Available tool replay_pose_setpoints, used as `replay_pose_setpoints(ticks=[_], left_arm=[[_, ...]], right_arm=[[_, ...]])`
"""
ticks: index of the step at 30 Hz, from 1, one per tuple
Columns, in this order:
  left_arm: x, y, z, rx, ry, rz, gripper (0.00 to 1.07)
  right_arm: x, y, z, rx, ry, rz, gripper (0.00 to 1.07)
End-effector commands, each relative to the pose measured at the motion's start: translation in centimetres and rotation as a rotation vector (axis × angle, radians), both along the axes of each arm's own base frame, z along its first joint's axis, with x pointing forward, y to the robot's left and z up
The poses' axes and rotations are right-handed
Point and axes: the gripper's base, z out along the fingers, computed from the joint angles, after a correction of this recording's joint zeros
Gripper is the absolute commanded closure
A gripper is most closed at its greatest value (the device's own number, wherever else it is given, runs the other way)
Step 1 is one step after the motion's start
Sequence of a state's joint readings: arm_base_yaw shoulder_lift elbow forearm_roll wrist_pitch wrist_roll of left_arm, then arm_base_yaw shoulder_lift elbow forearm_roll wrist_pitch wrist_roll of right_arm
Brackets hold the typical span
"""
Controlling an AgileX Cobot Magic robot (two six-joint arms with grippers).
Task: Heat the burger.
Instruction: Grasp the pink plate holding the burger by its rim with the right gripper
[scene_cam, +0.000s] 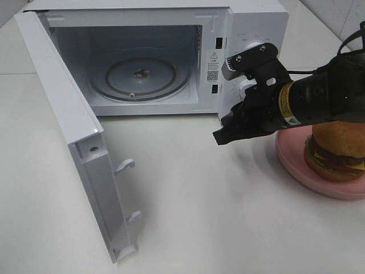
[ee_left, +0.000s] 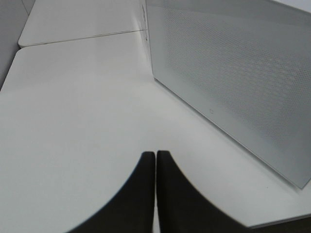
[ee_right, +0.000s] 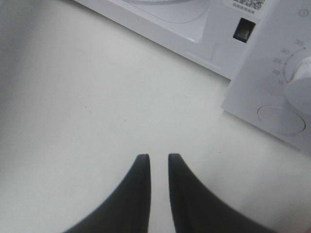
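The burger [scene_cam: 336,151], with a golden bun, dark patty and cheese, sits on a pink plate [scene_cam: 296,165] at the right edge of the table, partly hidden behind my right arm. My right gripper [scene_cam: 224,136] hovers just left of the plate, in front of the microwave's control panel. Its fingers [ee_right: 141,167] stand a narrow gap apart with nothing between them [ee_right: 159,158]. My left gripper [ee_left: 156,153] is shut and empty, high over the table beside the microwave's perforated side wall [ee_left: 233,73]. It does not show in the exterior view.
The white microwave [scene_cam: 251,23] stands at the back with its door [scene_cam: 63,114] swung wide to the left, reaching toward the table's front. Its glass turntable [scene_cam: 147,75] is bare. White tabletop lies in front of the oven opening.
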State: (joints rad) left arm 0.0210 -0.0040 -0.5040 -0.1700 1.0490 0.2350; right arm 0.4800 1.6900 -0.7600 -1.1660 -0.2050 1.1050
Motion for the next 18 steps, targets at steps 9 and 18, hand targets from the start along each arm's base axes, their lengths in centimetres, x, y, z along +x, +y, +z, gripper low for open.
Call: replay_pose_setpoints(ticks=[9, 18], left_arm=[[-0.25, -0.02, 0.05, 0.001, -0.025, 0.001, 1.06], [-0.25, -0.02, 0.05, 0.001, -0.025, 0.001, 1.06]], right_arm=[[-0.02, 0.52, 0.70, 0.123, 0.041, -0.039, 0.94], [0.07, -0.03, 0.42, 0.041, 0.029, -0.045, 0.94]])
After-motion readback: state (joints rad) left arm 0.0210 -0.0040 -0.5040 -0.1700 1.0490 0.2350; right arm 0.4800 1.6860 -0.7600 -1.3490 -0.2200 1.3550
